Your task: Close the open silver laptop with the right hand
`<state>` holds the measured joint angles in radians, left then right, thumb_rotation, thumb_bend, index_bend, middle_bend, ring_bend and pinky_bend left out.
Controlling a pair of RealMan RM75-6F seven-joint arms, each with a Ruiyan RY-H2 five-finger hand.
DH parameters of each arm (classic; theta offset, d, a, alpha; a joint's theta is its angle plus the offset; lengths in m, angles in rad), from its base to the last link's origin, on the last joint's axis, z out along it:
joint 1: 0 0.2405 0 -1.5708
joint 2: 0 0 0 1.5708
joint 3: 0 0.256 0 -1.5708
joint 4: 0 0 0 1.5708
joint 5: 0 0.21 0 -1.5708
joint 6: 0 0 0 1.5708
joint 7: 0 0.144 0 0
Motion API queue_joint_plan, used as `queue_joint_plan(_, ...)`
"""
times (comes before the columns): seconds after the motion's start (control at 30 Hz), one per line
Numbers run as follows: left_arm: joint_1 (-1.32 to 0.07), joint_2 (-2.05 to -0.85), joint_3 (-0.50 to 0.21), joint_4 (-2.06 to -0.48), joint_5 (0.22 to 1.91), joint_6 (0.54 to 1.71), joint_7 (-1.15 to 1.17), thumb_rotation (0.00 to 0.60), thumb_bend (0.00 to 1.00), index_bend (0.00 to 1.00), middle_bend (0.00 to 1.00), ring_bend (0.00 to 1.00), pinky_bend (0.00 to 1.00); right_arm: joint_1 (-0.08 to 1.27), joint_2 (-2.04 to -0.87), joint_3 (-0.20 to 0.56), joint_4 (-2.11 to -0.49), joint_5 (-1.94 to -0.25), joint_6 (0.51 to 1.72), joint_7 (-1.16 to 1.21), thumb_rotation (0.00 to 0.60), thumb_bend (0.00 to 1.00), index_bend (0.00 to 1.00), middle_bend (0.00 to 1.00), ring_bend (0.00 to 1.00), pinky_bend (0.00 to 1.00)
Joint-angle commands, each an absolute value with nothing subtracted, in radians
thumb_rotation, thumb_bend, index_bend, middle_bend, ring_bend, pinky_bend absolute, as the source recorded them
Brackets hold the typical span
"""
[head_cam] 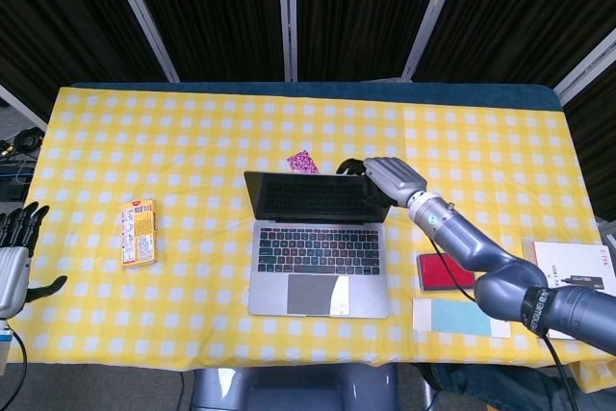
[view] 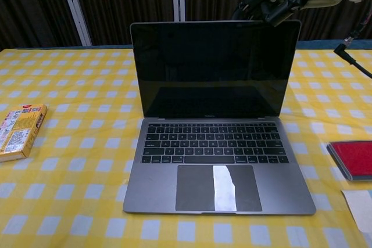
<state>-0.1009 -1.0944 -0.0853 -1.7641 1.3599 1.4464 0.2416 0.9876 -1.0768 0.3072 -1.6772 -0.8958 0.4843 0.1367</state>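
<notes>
The silver laptop [head_cam: 319,255] stands open in the middle of the yellow checked table, its dark screen [view: 212,69] upright and facing me. My right hand [head_cam: 389,178] is at the lid's top right corner, fingers curled over the upper edge from behind; in the chest view the right hand [view: 278,1] shows just above that corner. Whether it presses the lid or only touches it I cannot tell. My left hand [head_cam: 16,249] hangs at the table's left edge, fingers spread, holding nothing.
A yellow box [head_cam: 139,232] lies left of the laptop. A small pink patterned packet [head_cam: 302,162] sits behind the lid. Right of the laptop are a red case [head_cam: 445,270], a pale blue card [head_cam: 459,317] and a white booklet [head_cam: 573,271].
</notes>
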Motion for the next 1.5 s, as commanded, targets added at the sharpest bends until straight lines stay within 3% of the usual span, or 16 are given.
queue_joint_plan(0.03, -0.101, -1.094, -0.084, -1.765, 1.361, 1.447, 0.242, 0.6, 0.0, 0.0, 0.0, 0.0, 0.0, 0.967, -1.041, 0.308, -1.734, -0.944, 0.481, 0.148, 0.6, 1.0, 0.29, 0.34, 0.27, 0.35)
queue_joint_plan(0.37, -0.101, -1.095, -0.078, -1.768, 1.368, 1.451, 0.246, 0.6, 0.0, 0.0, 0.0, 0.0, 0.0, 0.899, -0.99, 0.269, -1.887, -1.159, 0.504, 0.135, 0.6, 1.0, 0.29, 0.34, 0.27, 0.35)
queue_joint_plan(0.7, -0.104, -1.097, -0.074, -1.765, 1.373, 1.449, 0.245, 0.6, 0.0, 0.0, 0.0, 0.0, 0.0, 0.855, -1.004, 0.171, -1.936, -1.367, 0.549, 0.063, 0.6, 1.0, 0.28, 0.33, 0.27, 0.35)
queue_joint_plan(1.2, -0.108, -1.101, -0.07, -1.761, 1.371, 1.444, 0.249, 0.6, 0.0, 0.0, 0.0, 0.0, 0.0, 0.804, -1.124, 0.01, -1.824, -1.567, 0.623, -0.065, 0.6, 1.0, 0.26, 0.32, 0.27, 0.35)
queue_joint_plan(1.5, -0.11, -1.104, -0.068, -1.763, 1.371, 1.444, 0.255, 0.6, 0.0, 0.0, 0.0, 0.0, 0.0, 0.78, -1.194, -0.041, -1.744, -1.63, 0.681, -0.082, 0.6, 1.0, 0.26, 0.32, 0.27, 0.35)
